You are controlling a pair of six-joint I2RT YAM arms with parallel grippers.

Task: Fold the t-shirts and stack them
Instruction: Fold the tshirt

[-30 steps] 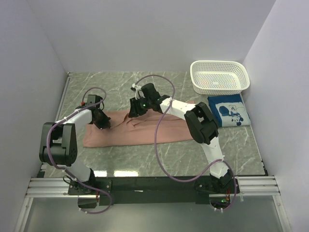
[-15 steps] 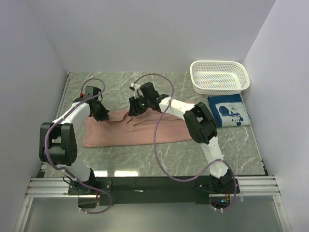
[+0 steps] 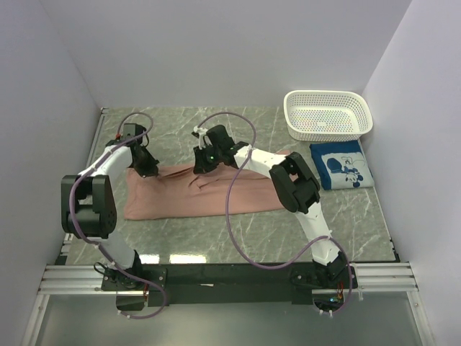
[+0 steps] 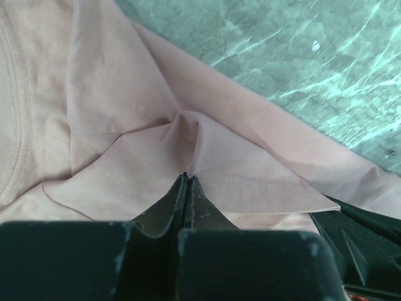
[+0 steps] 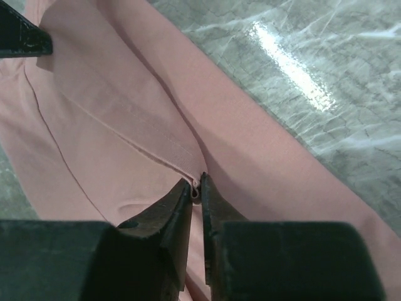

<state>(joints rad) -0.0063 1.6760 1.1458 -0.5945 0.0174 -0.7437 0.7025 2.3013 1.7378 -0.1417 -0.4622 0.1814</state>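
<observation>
The dusty-pink t-shirt (image 3: 205,193) lies spread across the marble table, print side hidden. My left gripper (image 3: 144,164) is at its far left corner, shut on a pinch of the pink cloth (image 4: 188,141). My right gripper (image 3: 202,163) is at the shirt's far edge near the middle, shut on the edge of a folded flap. The pink cloth fills much of both wrist views. The blue t-shirt (image 3: 342,165) with its white cartoon print lies folded at the right, in front of the basket.
A white perforated basket (image 3: 328,115) stands at the back right. White walls close in the table on the left, back and right. Bare marble (image 3: 238,231) shows in front of the pink shirt. Purple cables loop over both arms.
My left gripper has moved toward the back left, pulling the shirt's left corner outward. My right gripper stays at the flap's edge, nearly still.
</observation>
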